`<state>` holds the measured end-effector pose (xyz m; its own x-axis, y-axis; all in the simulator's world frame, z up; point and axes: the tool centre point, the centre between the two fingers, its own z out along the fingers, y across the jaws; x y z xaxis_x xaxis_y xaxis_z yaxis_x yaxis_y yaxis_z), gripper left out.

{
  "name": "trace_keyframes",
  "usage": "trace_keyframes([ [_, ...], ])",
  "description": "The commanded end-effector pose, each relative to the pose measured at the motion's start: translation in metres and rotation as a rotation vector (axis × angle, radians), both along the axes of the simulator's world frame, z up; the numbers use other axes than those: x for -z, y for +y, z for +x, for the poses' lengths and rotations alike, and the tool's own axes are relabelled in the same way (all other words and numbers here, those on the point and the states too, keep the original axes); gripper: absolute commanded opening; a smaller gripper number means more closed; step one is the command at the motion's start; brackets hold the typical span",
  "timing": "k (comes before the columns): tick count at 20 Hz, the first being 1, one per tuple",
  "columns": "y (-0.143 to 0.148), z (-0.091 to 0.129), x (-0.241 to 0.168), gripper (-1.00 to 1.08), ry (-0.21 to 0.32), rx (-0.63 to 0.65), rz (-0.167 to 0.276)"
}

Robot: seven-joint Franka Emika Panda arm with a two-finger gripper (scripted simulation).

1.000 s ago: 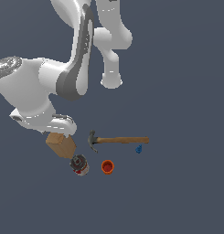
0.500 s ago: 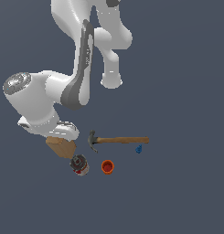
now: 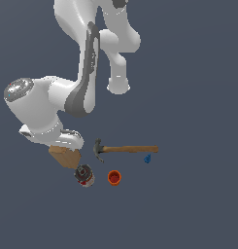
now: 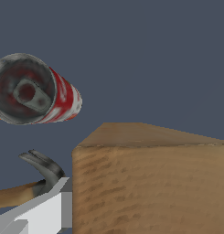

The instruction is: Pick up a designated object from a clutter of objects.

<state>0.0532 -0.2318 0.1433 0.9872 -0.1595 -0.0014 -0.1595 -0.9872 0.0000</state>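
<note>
One small change showed over the last second: the arm's wrist, already down at the wooden block (image 3: 65, 156), shifted slightly, so that in the exterior view its white housing covered most of the block's top. You saw the block lying on the dark floor at the clutter's end toward the exterior view's left, with the grey-and-red can (image 3: 84, 175) just beside it, the orange cup (image 3: 114, 177) a little farther along, the claw hammer (image 3: 124, 149) stretched toward the exterior view's right, and the tiny blue piece (image 3: 147, 158) near the hammer's handle end. None of these objects shifted during that second. In the wrist view the block (image 4: 150, 183) filled much of the picture, and one white finger (image 4: 47, 208) stood close against its side face. You could not tell from either view whether the gripper was spread, closed, or clamped on the block, because the second finger was out of sight. Judged from this, the approach was essentially complete and the block was not yet lifted; closing and raising remained.
</note>
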Motion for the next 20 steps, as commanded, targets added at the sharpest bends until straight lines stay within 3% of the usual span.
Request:
trace_keyframes([
  [1, 0.0, 0.001, 0.001, -1.0, -0.001, 0.0, 0.0],
  [11, 0.009, -0.002, -0.017, -1.0, 0.0, 0.0, 0.0],
  [20, 0.042, -0.009, -0.08, -1.0, 0.0, 0.0, 0.0],
])
